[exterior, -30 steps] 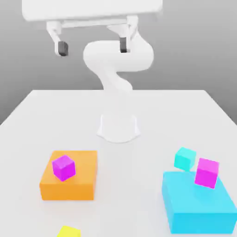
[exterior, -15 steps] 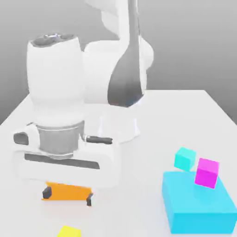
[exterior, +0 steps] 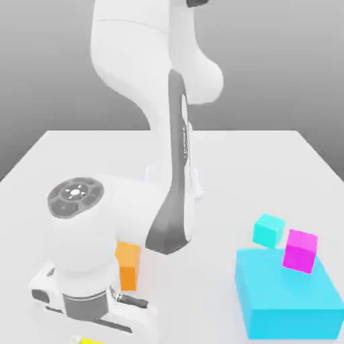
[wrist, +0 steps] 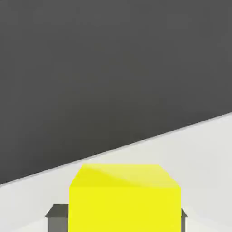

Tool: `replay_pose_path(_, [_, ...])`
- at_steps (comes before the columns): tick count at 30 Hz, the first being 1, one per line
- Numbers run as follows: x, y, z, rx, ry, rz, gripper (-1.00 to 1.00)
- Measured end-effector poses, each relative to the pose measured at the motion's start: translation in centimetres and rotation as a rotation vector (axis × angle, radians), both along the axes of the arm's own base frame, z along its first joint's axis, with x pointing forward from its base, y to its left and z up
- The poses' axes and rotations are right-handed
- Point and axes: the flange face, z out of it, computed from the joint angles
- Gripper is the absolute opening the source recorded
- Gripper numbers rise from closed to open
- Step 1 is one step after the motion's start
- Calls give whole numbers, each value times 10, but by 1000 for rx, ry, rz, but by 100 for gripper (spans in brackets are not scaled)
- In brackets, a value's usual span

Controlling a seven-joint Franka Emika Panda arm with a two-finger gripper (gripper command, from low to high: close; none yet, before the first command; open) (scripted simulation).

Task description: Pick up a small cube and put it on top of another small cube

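Lowered from high above the bench (exterior: 269, 161), the gripper (wrist: 118, 217) is clamped on the yellow cube (wrist: 124, 199) at the near edge, presumably for stacking elsewhere.

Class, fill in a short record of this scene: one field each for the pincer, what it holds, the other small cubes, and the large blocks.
pincer: shut on the yellow cube, a finger at each side
held item: yellow cube
other small cubes: magenta cube on the cyan block; cyan cube beside it
large blocks: cyan block; orange block, partly behind the arm
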Motion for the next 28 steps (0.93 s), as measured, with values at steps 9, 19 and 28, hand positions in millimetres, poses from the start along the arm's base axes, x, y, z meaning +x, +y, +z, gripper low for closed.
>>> replay_pose_path(9, [-10, 130, 96, 27, -2, 442, -100])
replay_pose_path(19, [-125, 344, 172, 15, 0, 1332, -100])
replay_pose_path(28, [-146, 358, 124, 2, 2, 1451, 100])
